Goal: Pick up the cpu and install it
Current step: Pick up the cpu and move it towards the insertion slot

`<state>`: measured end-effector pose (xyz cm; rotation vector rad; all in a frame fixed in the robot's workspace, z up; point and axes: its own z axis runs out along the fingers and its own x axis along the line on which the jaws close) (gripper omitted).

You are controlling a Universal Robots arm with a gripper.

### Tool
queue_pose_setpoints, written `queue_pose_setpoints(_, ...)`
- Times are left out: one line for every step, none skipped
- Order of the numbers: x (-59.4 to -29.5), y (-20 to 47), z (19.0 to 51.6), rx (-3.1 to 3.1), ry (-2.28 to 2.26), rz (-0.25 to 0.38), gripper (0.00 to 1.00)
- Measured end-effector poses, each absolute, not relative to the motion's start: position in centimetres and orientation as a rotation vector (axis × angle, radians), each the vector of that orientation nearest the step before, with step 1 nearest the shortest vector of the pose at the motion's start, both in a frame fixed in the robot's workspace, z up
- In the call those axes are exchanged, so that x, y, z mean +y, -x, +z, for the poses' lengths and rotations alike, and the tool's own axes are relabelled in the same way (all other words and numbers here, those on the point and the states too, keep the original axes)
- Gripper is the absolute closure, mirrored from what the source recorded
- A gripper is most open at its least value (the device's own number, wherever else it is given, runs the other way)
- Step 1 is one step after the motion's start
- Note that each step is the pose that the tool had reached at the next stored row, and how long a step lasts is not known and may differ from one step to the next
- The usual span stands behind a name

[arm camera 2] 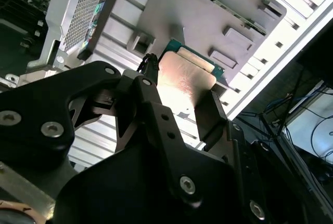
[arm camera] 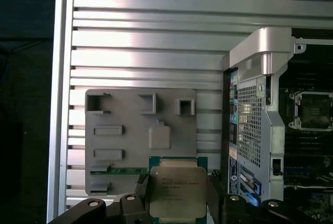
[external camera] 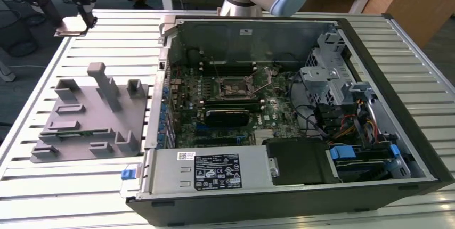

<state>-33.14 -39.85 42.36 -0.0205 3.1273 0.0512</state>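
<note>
The cpu [external camera: 70, 27], a small flat square chip with a silvery top and pale rim, hangs in the air at the exterior view's upper left. It is above the slatted table and beyond the grey fixture plate [external camera: 89, 117]. My gripper [external camera: 78, 22] is shut on it, one black finger on each of two opposite edges. Both wrist views show the cpu [arm camera 2: 187, 78] [arm camera: 177, 190] clamped between the fingers [arm camera 2: 151, 81] [arm camera: 214, 195], with the fixture plate [arm camera: 140, 130] below. The motherboard's black socket [external camera: 238, 87] [arm camera: 312, 110] sits inside the open computer case, well to the exterior view's right of the gripper.
The open case [external camera: 398, 149] fills the middle and right of the slatted table [external camera: 42, 186], its metal side wall [arm camera: 255, 130] standing between fixture and motherboard. Upright blocks [external camera: 99, 77] rise from the fixture plate. Drive cage and cables [external camera: 341, 106] crowd the case's right side.
</note>
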Motion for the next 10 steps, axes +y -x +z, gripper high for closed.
queue_pose_setpoints(-39.8,32.9,42.4,3.127,0.02,0.051,0.47)
queue_pose_setpoints(-39.8,32.7,42.4,3.127,0.021,0.051,0.47)
queue_pose_setpoints(-39.8,32.4,42.4,3.127,0.021,0.051,0.47)
queue_pose_setpoints(-39.8,32.2,42.4,3.127,0.021,0.051,0.47)
queue_pose_setpoints(-39.8,32.0,42.4,3.127,0.021,0.051,0.47)
queue_pose_setpoints(-39.8,31.7,42.4,3.127,0.021,0.051,0.47)
queue_pose_setpoints(-39.8,31.5,42.4,3.127,0.021,0.051,0.47)
queue_pose_setpoints(-39.8,31.2,42.4,3.127,0.021,0.051,0.47)
queue_pose_setpoints(-39.8,30.9,42.4,3.127,0.021,0.051,0.47)
queue_pose_setpoints(-39.8,30.6,42.4,3.127,0.02,0.051,0.47)
